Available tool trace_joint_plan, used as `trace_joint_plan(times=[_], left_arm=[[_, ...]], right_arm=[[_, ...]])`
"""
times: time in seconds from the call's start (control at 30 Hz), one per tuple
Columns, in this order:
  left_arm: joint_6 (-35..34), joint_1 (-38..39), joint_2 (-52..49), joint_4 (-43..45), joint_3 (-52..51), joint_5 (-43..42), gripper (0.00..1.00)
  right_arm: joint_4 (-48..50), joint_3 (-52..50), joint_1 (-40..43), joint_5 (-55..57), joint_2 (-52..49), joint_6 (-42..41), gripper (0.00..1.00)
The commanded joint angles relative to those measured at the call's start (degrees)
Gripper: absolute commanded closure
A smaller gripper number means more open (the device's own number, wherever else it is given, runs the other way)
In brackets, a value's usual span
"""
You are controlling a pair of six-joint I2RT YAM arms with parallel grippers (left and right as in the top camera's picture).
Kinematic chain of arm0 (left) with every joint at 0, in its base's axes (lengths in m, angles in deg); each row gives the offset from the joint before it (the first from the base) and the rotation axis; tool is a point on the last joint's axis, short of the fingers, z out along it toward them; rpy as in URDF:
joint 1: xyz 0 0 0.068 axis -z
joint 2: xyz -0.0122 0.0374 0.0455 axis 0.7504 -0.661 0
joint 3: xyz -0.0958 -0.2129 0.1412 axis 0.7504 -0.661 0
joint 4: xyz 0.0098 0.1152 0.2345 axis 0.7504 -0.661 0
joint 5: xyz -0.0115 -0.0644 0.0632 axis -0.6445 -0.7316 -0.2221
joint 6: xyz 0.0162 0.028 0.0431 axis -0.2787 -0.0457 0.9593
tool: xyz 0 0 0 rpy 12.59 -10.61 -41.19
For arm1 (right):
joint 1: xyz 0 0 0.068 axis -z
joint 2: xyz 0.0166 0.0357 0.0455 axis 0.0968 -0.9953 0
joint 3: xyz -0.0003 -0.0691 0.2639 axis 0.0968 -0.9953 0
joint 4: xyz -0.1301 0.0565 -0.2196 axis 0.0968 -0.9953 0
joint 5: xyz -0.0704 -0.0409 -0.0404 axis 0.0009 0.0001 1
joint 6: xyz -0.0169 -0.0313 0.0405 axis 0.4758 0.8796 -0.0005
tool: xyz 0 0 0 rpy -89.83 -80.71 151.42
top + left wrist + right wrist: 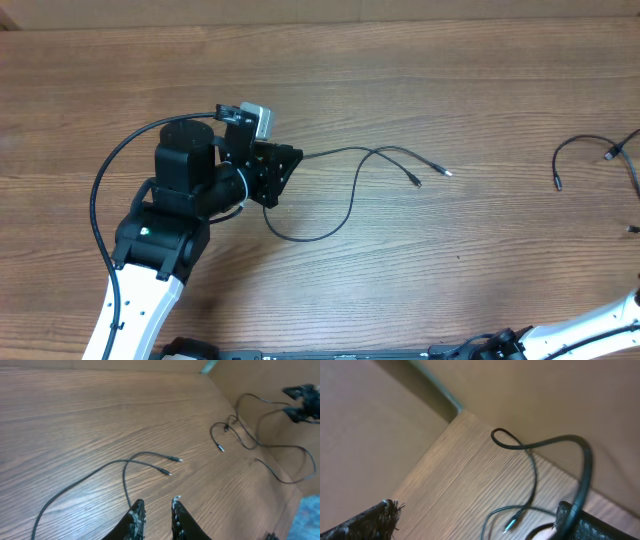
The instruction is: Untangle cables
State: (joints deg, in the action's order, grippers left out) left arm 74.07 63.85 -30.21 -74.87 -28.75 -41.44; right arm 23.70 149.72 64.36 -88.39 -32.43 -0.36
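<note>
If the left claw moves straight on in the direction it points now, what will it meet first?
Probably the thin black cable: its two plug ends lie on the table just ahead of the left claw. How high the claw hangs is unclear, so it may pass over them.

The overhead camera hangs well above the desk (pixel 420 60) and looks straight down on most of its top, with the left arm (pixel 175 190) entering from the lower edge. The left wrist camera sits low and close behind the left pincer (pixel 156 502), whose tips show at the bottom edge, and looks slantwise across the wood toward the desk's right side. It shares with the overhead view the two-ended cable (pixel 150 453) and, farther off, the looped cable (pixel 280 446). The right wrist camera is nearest of all, tilted, behind the right pincer (pixel 476 510), facing a desk corner and a nearby cable (pixel 535 477).
</note>
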Motion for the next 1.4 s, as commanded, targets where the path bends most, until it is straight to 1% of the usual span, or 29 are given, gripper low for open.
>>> trace_joint_plan(times=[0.0,0.1,0.23,0.33,0.37,0.4,0.47,0.6,0.67,0.73,0.77,0.83,0.9,0.93,1.0,1.17,1.37], left_arm=[[1.9,-0.2,0.1,0.1,-0.3,-3.7,0.81],[1.9,-0.2,0.1,-0.1,-0.3,-4.5,0.79],[1.9,-0.2,0.1,-0.2,-0.3,-4.5,0.78],[1.9,-0.2,0.1,-0.2,-0.3,-4.5,0.77],[1.9,-0.2,0.1,-0.2,-0.3,-4.5,0.77],[1.9,-0.2,0.1,-0.2,-0.3,-4.5,0.77],[1.9,-0.2,0.1,-0.1,-0.3,-4.5,0.77],[1.8,-0.2,0.1,0.1,-0.3,-4.5,0.77],[1.8,-0.2,0.1,0.1,-0.3,-4.5,0.77],[1.8,-0.2,0.1,0.1,-0.3,-4.5,0.77],[1.8,-0.2,0.1,0.1,-0.3,-4.7,0.77],[1.8,-0.2,0.1,0.1,-0.3,-5.3,0.78],[1.8,-0.2,0.1,0.4,-0.3,-7.1,0.77],[1.8,-0.2,0.1,0.6,-0.3,-7.9,0.77],[1.6,-0.2,0.1,1.1,-0.3,-10.0,0.77],[0.0,-0.2,0.1,1.4,-0.3,-14.6,0.77],[-0.5,-0.2,0.2,1.0,-0.3,-17.6,0.77]], right_arm=[[-1.2,1.9,-2.7,4.2,2.2,2.7,0.0],[-4.5,1.9,-4.6,14.1,2.2,2.7,0.0],[-9.8,1.9,-8.0,41.0,2.2,1.7,0.0],[-12.4,1.9,-9.7,58.8,2.2,-4.3,0.0],[-13.6,1.9,-10.0,62.8,2.2,-6.9,0.0],[-14.5,1.9,-10.2,63.6,2.2,-8.1,0.0],[-16.4,1.9,-10.4,58.9,2.2,-8.3,0.0],[-21.3,1.9,-10.4,38.7,2.0,-8.7,0.0],[-23.5,1.8,-10.6,33.2,1.6,-11.4,0.0],[-27.5,1.7,-11.1,30.1,1.0,-16.3,0.0],[-28.7,1.3,-11.4,29.2,1.0,-17.4,0.0],[-30.3,-0.3,-12.8,27.3,1.0,-18.1,0.0],[-32.0,-2.5,-15.2,26.2,1.0,-17.0,0.0],[-32.6,-3.6,-16.5,26.2,1.0,-15.5,0.0],[-32.6,-6.5,-19.4,26.3,1.0,-9.5,0.0],[-31.0,-13.9,-25.8,26.8,1.0,9.9,0.0],[-27.2,-19.9,-30.3,26.7,1.0,18.0,0.0]])
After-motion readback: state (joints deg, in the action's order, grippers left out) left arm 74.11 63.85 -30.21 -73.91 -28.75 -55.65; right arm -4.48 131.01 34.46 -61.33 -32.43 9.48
